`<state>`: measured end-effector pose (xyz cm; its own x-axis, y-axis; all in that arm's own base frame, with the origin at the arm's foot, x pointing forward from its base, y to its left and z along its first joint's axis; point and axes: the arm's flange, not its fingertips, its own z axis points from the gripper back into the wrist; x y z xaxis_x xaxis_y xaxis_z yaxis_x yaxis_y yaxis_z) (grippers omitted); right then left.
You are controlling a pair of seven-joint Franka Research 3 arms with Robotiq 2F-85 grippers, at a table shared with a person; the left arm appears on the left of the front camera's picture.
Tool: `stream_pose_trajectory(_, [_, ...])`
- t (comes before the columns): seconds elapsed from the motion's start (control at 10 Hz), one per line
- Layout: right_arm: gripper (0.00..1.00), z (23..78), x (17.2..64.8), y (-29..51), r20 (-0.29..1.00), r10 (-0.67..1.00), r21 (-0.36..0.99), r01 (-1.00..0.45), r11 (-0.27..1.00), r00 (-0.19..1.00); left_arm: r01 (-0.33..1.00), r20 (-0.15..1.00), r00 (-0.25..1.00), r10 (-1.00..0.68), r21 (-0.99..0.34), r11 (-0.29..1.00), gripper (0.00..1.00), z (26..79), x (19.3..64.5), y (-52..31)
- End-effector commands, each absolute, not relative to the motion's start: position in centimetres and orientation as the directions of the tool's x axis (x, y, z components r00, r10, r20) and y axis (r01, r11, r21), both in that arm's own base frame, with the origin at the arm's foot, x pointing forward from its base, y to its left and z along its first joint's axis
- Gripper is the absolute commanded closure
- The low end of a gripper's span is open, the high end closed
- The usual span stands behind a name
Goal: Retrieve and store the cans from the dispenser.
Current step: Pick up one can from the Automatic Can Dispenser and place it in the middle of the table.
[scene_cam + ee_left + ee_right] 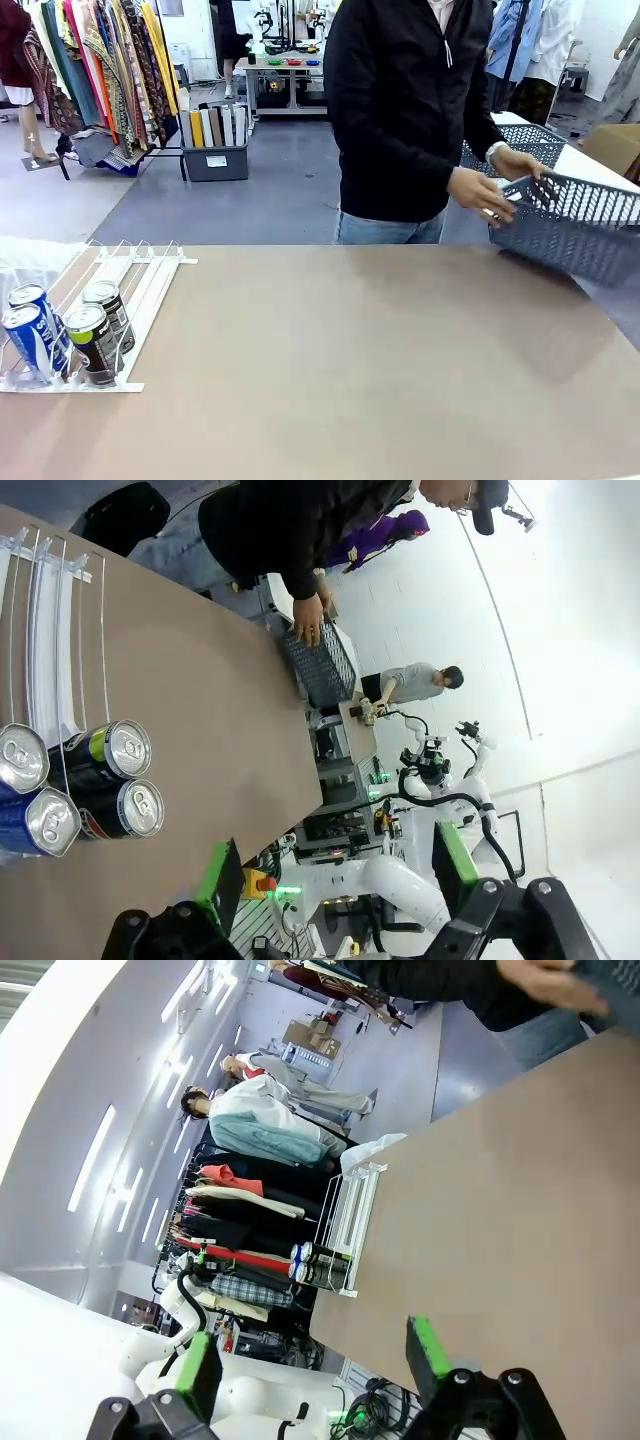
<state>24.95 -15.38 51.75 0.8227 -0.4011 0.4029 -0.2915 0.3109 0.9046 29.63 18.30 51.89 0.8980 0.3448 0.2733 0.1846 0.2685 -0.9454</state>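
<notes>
— Where do the cans sit right now?
— All four are in the dispenser (140, 280), which lies at the left corner of the bench (350, 380) on the person's side. Two blue cans (30, 340) stand one behind the other in a lane at the far left. Two dark cans (95, 345) with a green-yellow band stand the same way in a lane to their right. Silver tops up, and the front can of each pair is down at the low front stop.
— And the left pincer (338, 870)?
— Wide open. In its wrist view the green pads stand far apart with nothing between them. The cans show off to one side of it, apart from the fingers, so it touches none of them.
— The right pincer (312, 1360)?
— Open too, pads spread and empty. From its wrist view it hangs over the opposite side of the bench, with the dispenser and the cans well away across the bare brown top.
— What is the person (400, 110) doing?
— Standing at the far edge in a black jacket, with both hands (480, 190) on a dark grey mesh basket (580, 225). It is tilted over the far right corner of the bench. I cannot tell whether its lower edge touches the top.
— So basket and cans are far apart?
— Yes, on opposite sides
</notes>
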Motion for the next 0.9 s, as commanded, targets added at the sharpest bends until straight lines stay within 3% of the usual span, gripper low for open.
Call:
stream_pose_trajectory(0.0, [0.00,51.9,25.2,-15.2,0.427,-0.405,0.897,-0.324,0.300,0.808,0.186,0.274,0.898,0.343,-0.945,0.268,0.00,51.9,29.7,18.2])
stream_pose_trajectory(0.2, [0.00,51.9,25.2,-15.2,0.427,-0.405,0.897,-0.324,0.300,0.808,-0.047,0.087,0.976,0.199,-0.810,0.585,0.00,53.5,30.9,14.8])
stream_pose_trajectory(0.4, [0.00,51.9,25.2,-15.2,0.427,-0.405,0.897,-0.324,0.300,0.808,-0.205,-0.053,0.977,0.205,-0.468,0.859,0.00,55.4,31.8,10.6])
stream_pose_trajectory(0.7, [0.00,51.9,25.2,-15.2,0.427,-0.405,0.897,-0.324,0.300,0.808,-0.323,-0.056,0.946,0.320,-0.054,0.945,0.00,56.2,33.1,5.3])
stream_pose_trajectory(0.8, [0.00,51.9,25.2,-15.2,0.427,-0.405,0.897,-0.324,0.300,0.808,-0.325,0.007,0.946,0.325,0.065,0.944,0.00,56.0,33.6,4.7])
